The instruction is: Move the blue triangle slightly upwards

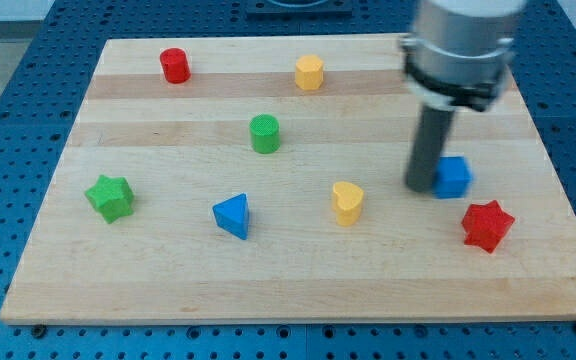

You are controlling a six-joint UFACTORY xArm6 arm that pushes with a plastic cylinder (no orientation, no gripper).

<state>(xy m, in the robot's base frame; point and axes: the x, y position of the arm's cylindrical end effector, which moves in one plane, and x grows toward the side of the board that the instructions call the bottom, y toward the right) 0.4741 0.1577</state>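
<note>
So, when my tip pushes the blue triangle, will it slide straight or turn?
The blue triangle is low with a flat base, so it probably slides rather than tips. Its slanted sides may make it turn under an off-centre push. My tip is far right, beside the blue cube.

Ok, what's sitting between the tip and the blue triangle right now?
In the camera view, the yellow heart lies between my tip and the blue triangle. My tip sits against the blue cube, on its left in the view.
</note>
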